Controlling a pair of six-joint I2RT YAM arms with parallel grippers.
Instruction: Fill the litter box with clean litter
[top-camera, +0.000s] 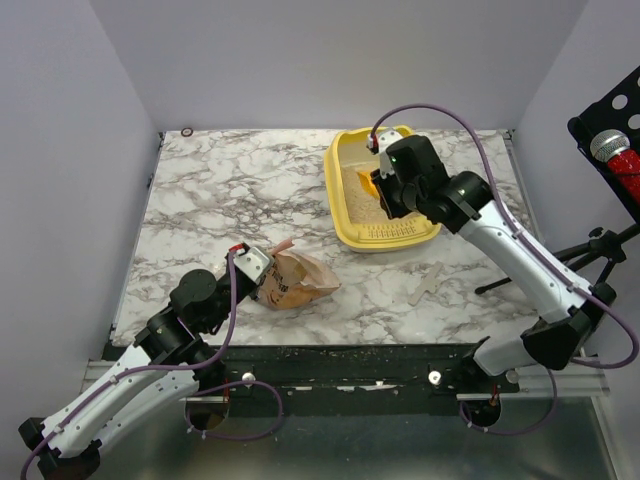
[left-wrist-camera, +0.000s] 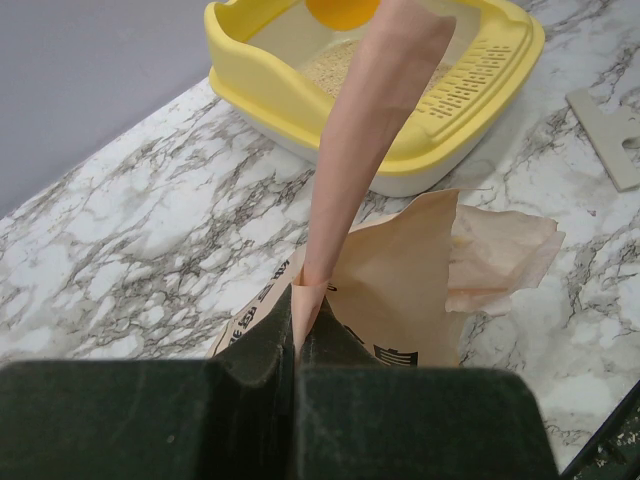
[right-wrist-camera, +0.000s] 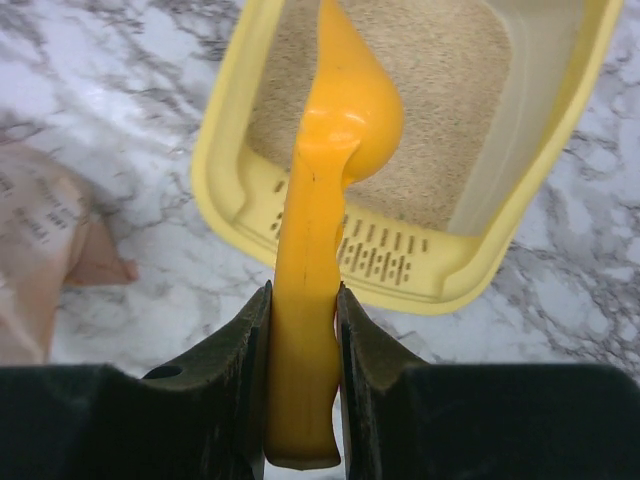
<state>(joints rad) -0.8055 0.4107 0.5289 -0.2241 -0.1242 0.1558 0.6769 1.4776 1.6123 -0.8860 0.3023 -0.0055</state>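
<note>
Tipping the scoop (right-wrist-camera: 345, 115) low over the litter box (right-wrist-camera: 215, 175), at the back of the table (top-camera: 250, 190), seems wisest, with the right gripper (right-wrist-camera: 303, 300) clamped on its handle above the litter (right-wrist-camera: 450, 80), while the left gripper (left-wrist-camera: 297, 295) pinches a strip of the bag (left-wrist-camera: 400, 280).

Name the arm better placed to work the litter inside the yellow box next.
Right, most likely. The right gripper is shut on the orange scoop, held over the litter in the litter box. The left gripper pinches the bag on the table, apart from the box.
</note>
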